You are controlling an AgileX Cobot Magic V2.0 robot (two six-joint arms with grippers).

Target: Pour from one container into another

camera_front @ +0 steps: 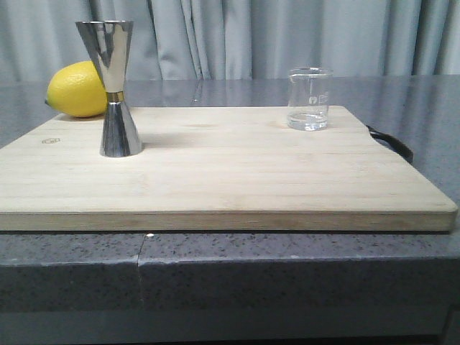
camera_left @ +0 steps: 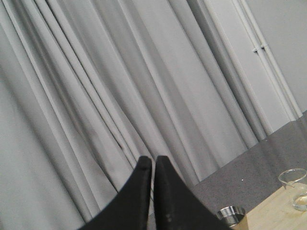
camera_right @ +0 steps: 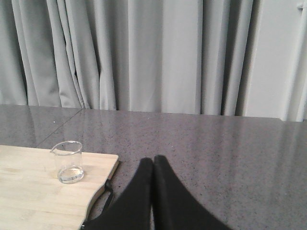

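Observation:
The clear glass beaker (camera_front: 310,99) stands upright near the far right corner of the wooden board (camera_front: 215,172), a little liquid in its bottom. It also shows in the right wrist view as the beaker (camera_right: 69,162) and in the left wrist view as the beaker (camera_left: 294,188). The steel jigger (camera_front: 111,88) stands upright on the board's left side; only its rim shows as the jigger (camera_left: 231,214) in the left wrist view. My left gripper (camera_left: 149,161) is shut and empty, raised before the curtain. My right gripper (camera_right: 153,161) is shut and empty, right of the board, apart from the beaker.
A yellow lemon (camera_front: 77,89) lies behind the jigger at the board's far left corner. A black strap (camera_front: 392,141) hangs off the board's right edge. Dark grey speckled counter (camera_right: 216,153) surrounds the board; grey curtains close the back.

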